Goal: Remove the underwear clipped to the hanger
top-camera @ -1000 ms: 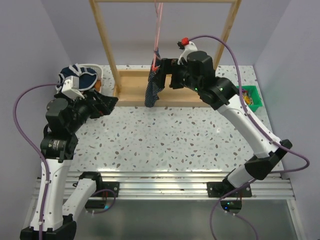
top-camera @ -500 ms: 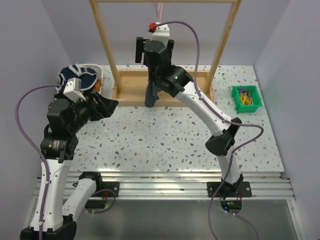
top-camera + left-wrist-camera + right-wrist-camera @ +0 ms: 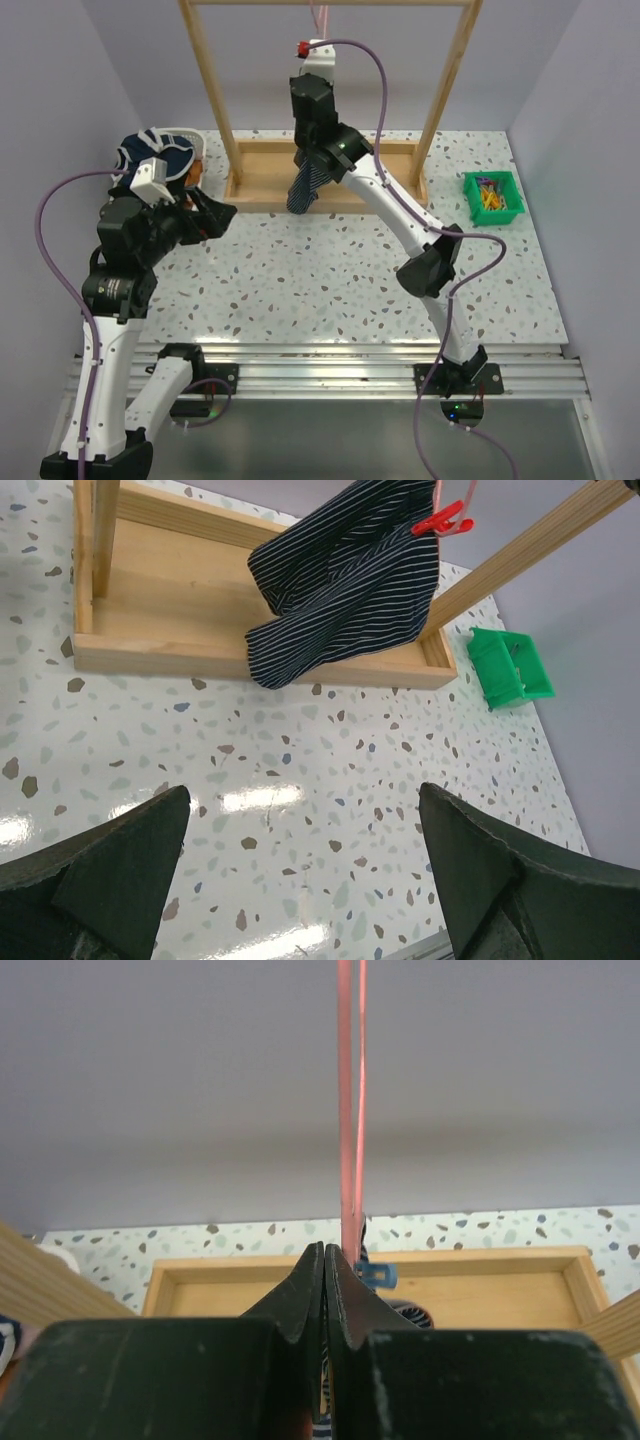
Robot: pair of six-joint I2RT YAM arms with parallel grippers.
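tabletop (image 3: 330, 290) is speckled white terrazzo between lilac walls (image 3: 60, 80), underwear (image 3: 303, 188) hanging at back.

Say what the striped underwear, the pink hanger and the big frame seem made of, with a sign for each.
Underwear: soft woven cloth, matte; it drapes and folds.
Hanger: thin pink wire, perhaps plastic-coated; smooth, even colour.
Frame: bare light wood, unpainted; grain lines show.

Pale lilac walls (image 3: 60, 90) enclose a white speckled terrazzo table (image 3: 330, 290), with a tall wooden frame (image 3: 216, 95) standing near its far edge.
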